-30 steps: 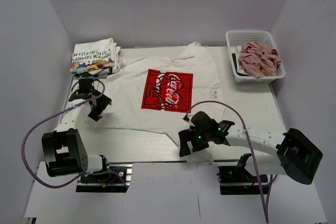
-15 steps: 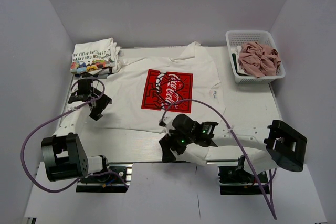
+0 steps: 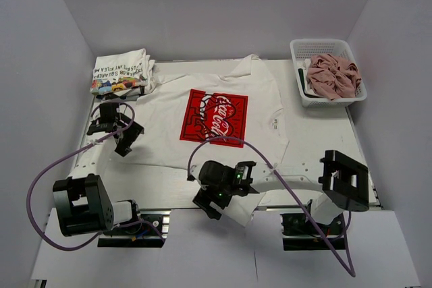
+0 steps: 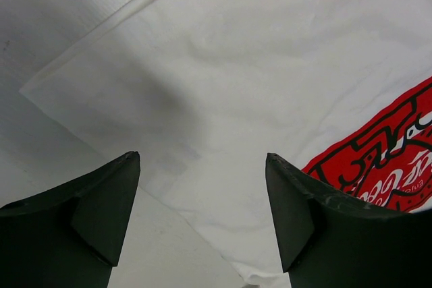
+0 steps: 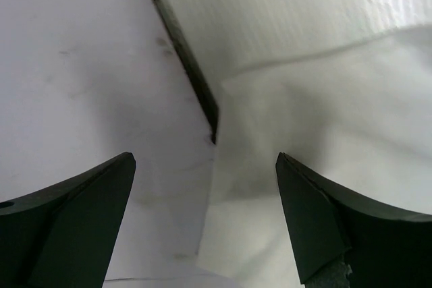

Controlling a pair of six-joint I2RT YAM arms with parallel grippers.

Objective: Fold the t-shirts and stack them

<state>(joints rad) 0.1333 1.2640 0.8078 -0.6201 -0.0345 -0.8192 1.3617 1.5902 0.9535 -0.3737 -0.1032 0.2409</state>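
Top external: tee (image 3: 169, 141) lying lengthwise left-right on worktop (image 3: 317, 141); right pincer (image 3: 198, 191) hovering wide open, empty, over near flap; left pincer (image 3: 111, 130) likewise at left hem.

spread t-shirt (image 3: 214, 116) lies on the table (image 3: 320, 143); folded t-shirts (image 3: 121, 72) behind-left of it; crumpled t-shirt (image 3: 332, 77) in the basket (image 3: 320, 48) behind-right.

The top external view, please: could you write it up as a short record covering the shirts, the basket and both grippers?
Spread shirt: white t-shirt with red logo, flat on the table, print up
Stack: folded tees, far left corner
Basket: white mesh basket, far right, holding a crumpled pink tee
Left gripper: open, empty, at the spread shirt's left edge
Right gripper: open, empty, at the shirt's near edge by the table front
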